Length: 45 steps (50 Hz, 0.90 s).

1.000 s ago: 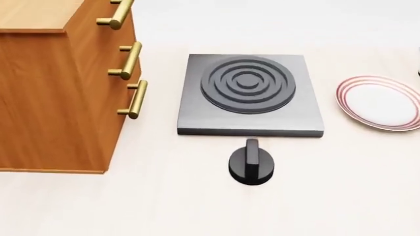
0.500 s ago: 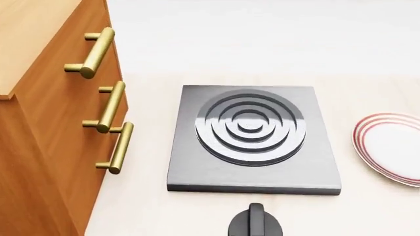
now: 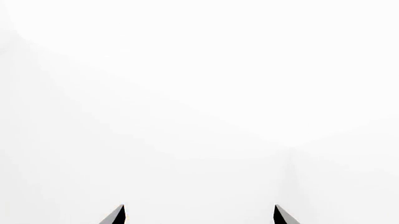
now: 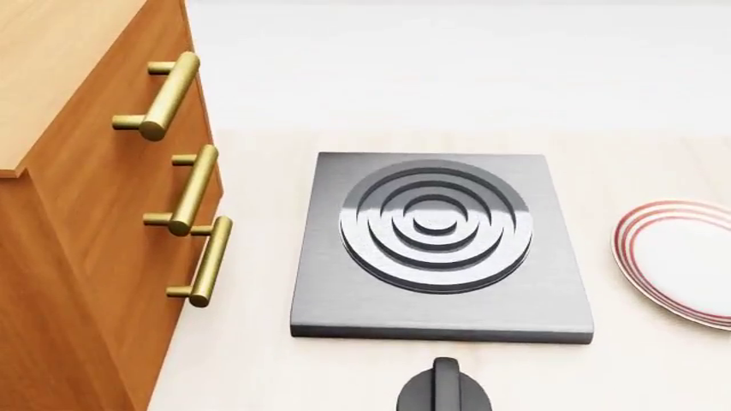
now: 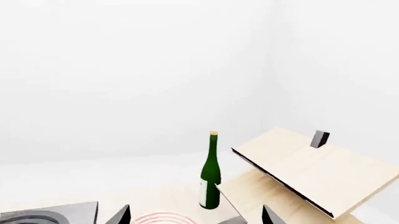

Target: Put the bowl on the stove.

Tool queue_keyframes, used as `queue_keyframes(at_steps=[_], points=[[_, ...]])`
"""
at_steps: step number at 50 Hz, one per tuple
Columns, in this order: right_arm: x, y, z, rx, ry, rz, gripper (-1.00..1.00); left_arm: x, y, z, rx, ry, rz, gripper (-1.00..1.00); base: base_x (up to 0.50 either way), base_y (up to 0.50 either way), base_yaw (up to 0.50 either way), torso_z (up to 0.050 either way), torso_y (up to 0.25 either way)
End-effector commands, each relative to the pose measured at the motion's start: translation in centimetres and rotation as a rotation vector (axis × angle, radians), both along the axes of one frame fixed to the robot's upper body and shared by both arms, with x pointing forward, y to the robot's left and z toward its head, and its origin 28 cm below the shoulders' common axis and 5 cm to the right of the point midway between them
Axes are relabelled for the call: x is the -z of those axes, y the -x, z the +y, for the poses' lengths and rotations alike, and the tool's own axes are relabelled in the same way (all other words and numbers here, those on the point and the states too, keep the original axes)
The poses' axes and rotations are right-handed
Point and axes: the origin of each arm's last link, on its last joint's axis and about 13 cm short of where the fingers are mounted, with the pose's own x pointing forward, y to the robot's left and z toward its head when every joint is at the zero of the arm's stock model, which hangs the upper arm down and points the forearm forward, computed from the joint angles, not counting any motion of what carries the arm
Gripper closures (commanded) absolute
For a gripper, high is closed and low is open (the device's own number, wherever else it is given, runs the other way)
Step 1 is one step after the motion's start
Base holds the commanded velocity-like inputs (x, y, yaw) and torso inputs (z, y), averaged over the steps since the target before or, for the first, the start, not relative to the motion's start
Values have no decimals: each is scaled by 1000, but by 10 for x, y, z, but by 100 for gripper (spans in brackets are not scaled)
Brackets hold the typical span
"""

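Note:
The stove (image 4: pixel 440 248) is a flat dark grey square slab with a round ringed burner, in the middle of the head view with nothing on it. One corner of it shows in the right wrist view (image 5: pixel 50 215). The bowl is not in any view. My left gripper (image 3: pixel 199 217) is open and empty; only its two fingertips show, against blank white. My right gripper (image 5: pixel 196 218) is open and empty, its tips wide apart above the tabletop beside the stove. Neither gripper shows in the head view.
A wooden drawer cabinet (image 4: pixel 80 214) with brass handles stands left of the stove. A black round knob (image 4: pixel 446 390) sits in front of the stove. A white plate with red rim rings (image 4: pixel 686 261) lies to the right. The right wrist view shows a green bottle (image 5: pixel 210 172) and slanted wooden boards (image 5: pixel 311 172).
The head view has moved in closer: the stove looks larger and lower, and the knob is now cut by the bottom edge. Little has changed over the last half second.

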Motion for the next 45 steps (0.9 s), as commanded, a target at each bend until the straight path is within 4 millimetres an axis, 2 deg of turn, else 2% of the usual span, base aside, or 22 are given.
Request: queue_keyframes(at_steps=[1,3,5,9,15,18,25,45], points=[[-12,2,-22,13,67,171,-100,0,2,2,18,22,-41,-100,0,0,0,0,0],[-10,6,-30,-73,84,278,-100,1,1,2,17,24,-39,-100,0,0,0,0,0],[-9,10,-34,-127,61,310,-100,2,1,2,16,21,-39,-100,0,0,0,0,0],[-2,18,-47,-164,8,436,-100,2,1,2,21,20,-37,-100,0,0,0,0,0],[4,23,-55,-180,-24,485,-100,2,1,2,19,20,-37,-100,0,0,0,0,0],[8,28,-55,-236,-50,511,-100,2,1,2,20,17,-37,-100,0,0,0,0,0],[25,33,-55,-219,-105,572,-100,2,1,2,22,19,-36,-100,0,0,0,0,0],[41,29,-58,-173,-136,646,-100,3,1,2,24,16,-33,-100,0,0,0,0,0]])
